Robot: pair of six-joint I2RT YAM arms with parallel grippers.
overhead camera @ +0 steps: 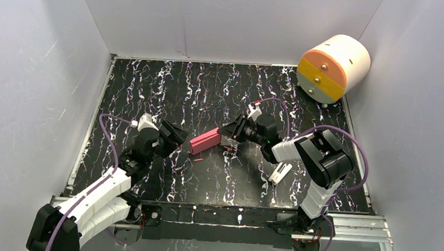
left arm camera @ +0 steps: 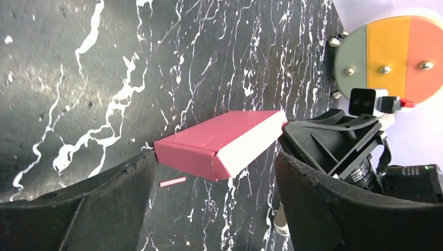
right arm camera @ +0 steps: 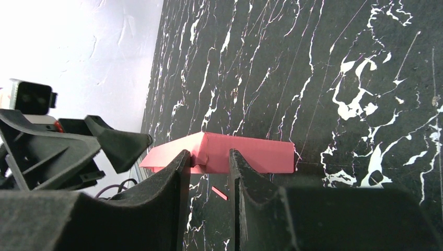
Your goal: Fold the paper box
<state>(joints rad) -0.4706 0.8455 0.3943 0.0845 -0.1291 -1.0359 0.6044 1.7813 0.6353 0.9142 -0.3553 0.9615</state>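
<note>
orange-faced cylinder, white clip

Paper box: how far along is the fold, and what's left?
Done: the paper box reads as a closed rectangular shape, with no flat sheet left. In hand: the right gripper is shut on its right end in the top view, and the left gripper is open at the other end, its fingers not touching the box. Left: probably only a final press or set-down; no loose flap shows. A pink scrap lies on the table.
</note>
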